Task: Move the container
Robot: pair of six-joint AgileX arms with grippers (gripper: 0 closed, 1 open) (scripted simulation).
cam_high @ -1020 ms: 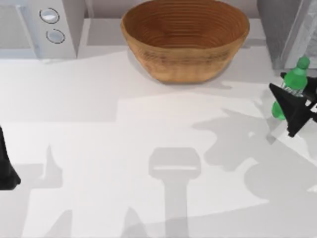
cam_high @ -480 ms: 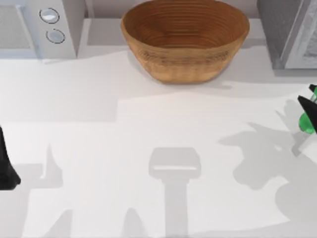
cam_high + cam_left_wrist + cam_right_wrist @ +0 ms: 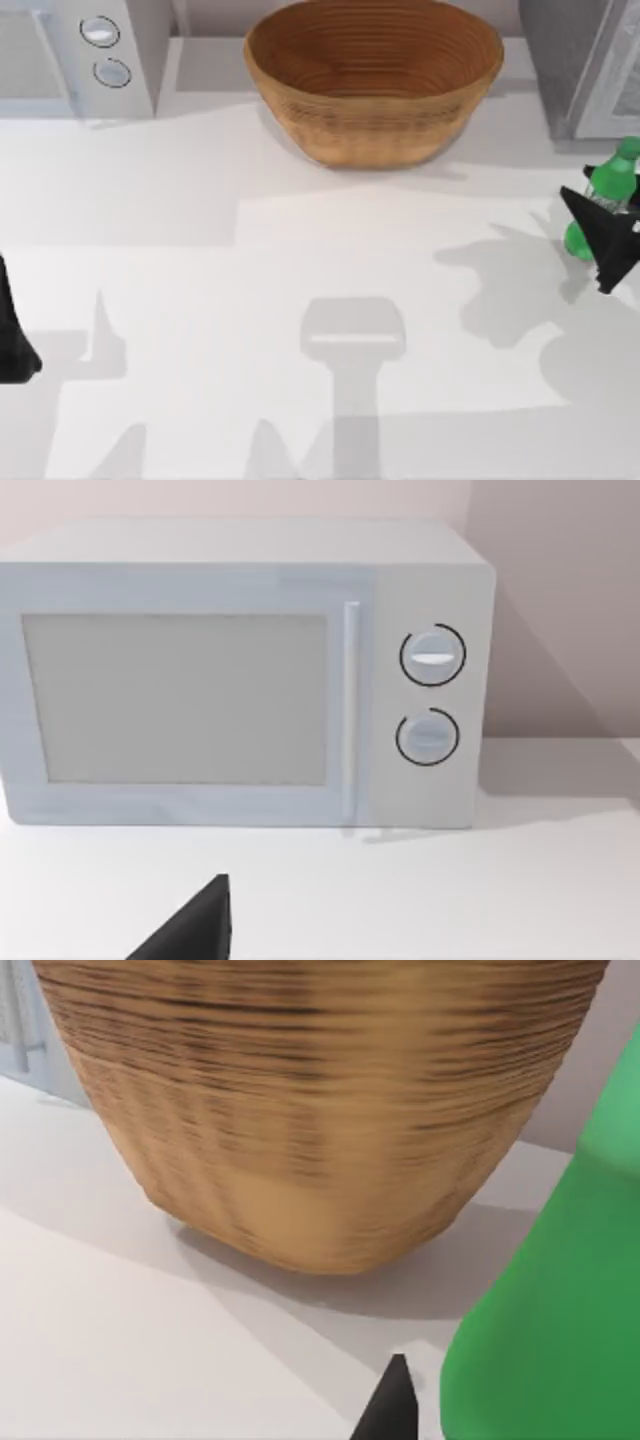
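The container, a small green bottle [image 3: 606,186] with a green cap, hangs tilted at the far right edge of the table, below and to the right of the brown woven bowl [image 3: 373,80]. My right gripper [image 3: 600,222] is shut on the bottle's body. In the right wrist view the green bottle [image 3: 545,1310] is close up beside one dark fingertip [image 3: 387,1408], with the bowl [image 3: 300,1110] behind. My left gripper [image 3: 14,335] stays parked at the left edge, open and holding nothing.
A white microwave [image 3: 80,55] stands at the back left, also seen in the left wrist view as the microwave [image 3: 240,670]. A grey appliance [image 3: 580,60] stands at the back right, just behind the bottle. The bowl sits at the back centre.
The right gripper carried the bottle right, almost out of the top view, then came back left, ending slightly right of and lower than a second ago. The left arm has not moved.
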